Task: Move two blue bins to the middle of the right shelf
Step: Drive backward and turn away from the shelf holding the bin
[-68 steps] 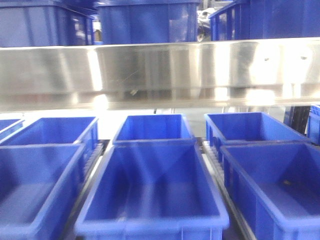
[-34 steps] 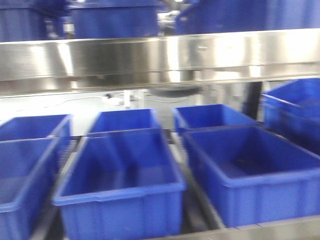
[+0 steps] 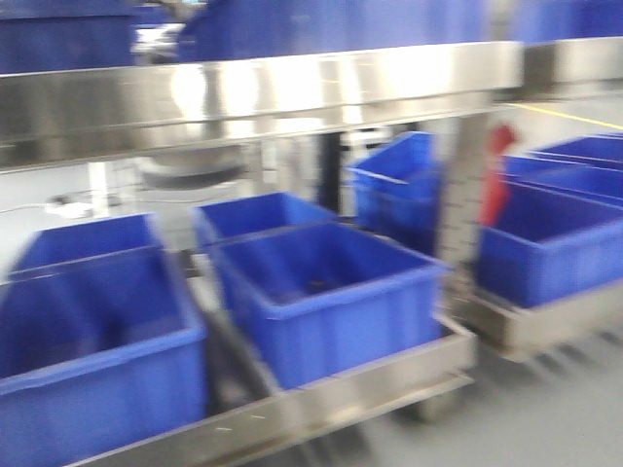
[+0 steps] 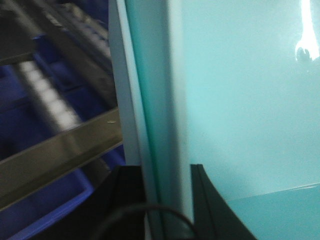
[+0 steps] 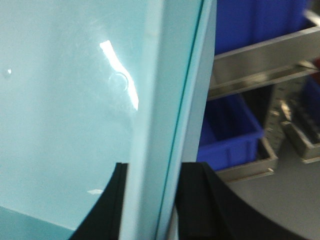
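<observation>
Front view is blurring. Blue bins (image 3: pixel 326 292) are sitting on the steel table (image 3: pixel 370 384), two rows deep. More bins (image 3: pixel 331 24) are standing on the level above the table, others (image 3: pixel 545 243) on a rack right of it. Left gripper (image 4: pixel 162 170) and right gripper (image 5: pixel 160 167) are each straddling a pale teal panel (image 4: pixel 240 100) edge; cannot tell whether they are clamping it.

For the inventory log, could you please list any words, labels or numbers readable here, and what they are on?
None can be read.
Bins and shelf rail: no print visible; the front view is motion-blurred.
Panel in the left wrist view, and the one in the right: blank.
</observation>
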Controlling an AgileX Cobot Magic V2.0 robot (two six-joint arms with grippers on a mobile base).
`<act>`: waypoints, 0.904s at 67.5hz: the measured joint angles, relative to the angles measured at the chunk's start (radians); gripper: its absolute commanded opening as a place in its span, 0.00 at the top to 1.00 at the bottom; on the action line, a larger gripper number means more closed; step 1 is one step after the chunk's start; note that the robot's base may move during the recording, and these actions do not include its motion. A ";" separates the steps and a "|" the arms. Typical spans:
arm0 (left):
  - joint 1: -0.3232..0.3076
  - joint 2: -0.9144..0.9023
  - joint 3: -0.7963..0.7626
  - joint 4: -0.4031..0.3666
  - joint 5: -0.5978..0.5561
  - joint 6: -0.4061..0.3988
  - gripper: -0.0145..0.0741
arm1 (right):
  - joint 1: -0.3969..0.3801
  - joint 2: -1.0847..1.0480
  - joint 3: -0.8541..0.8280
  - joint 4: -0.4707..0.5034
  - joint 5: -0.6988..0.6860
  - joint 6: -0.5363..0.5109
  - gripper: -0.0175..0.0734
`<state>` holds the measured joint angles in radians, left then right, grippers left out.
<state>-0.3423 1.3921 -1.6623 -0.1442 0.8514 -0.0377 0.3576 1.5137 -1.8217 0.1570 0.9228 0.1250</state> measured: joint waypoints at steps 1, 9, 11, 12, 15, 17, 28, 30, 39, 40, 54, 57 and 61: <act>0.000 0.000 0.000 0.000 0.000 0.000 0.96 | 0.000 0.000 0.000 0.000 0.000 0.000 0.98; 0.000 0.000 0.000 0.000 -0.002 0.000 0.96 | 0.000 0.000 0.000 0.000 -0.002 0.000 0.98; 0.000 0.000 0.000 0.000 -0.002 0.000 0.96 | 0.000 0.000 0.000 0.000 -0.002 0.000 0.98; 0.000 0.000 0.000 0.000 -0.003 0.000 0.96 | 0.000 0.000 0.000 0.000 -0.002 0.000 0.98; 0.000 0.000 0.000 0.000 -0.003 0.000 0.96 | 0.000 0.000 0.000 0.000 -0.002 0.000 0.98; 0.000 0.000 0.000 0.000 -0.003 0.000 0.96 | -0.002 0.000 0.000 0.000 -0.002 0.000 0.98; 0.000 0.002 0.000 0.000 -0.004 0.000 0.96 | -0.002 0.000 0.000 0.000 -0.002 0.000 0.98; 0.000 0.002 0.000 0.000 -0.004 0.000 0.96 | -0.002 0.000 0.000 0.000 -0.002 0.000 0.98; 0.000 0.002 0.000 0.000 -0.004 0.000 0.96 | -0.002 0.000 0.000 0.000 -0.002 0.000 0.98; 0.000 0.002 0.000 0.000 -0.004 0.000 0.96 | -0.002 0.000 0.000 0.000 -0.002 0.000 0.98; 0.000 0.002 0.000 0.000 -0.004 0.000 0.96 | -0.002 0.000 0.000 0.000 -0.002 0.000 0.98; 0.000 0.002 0.000 0.000 -0.004 0.000 0.96 | -0.002 0.000 0.000 0.000 -0.002 0.000 0.98; 0.000 0.002 0.000 0.000 -0.004 0.000 0.96 | -0.002 0.000 0.000 0.000 -0.002 0.000 0.98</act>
<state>-0.3423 1.3943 -1.6623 -0.1442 0.8472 -0.0377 0.3555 1.5137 -1.8217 0.1570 0.9209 0.1250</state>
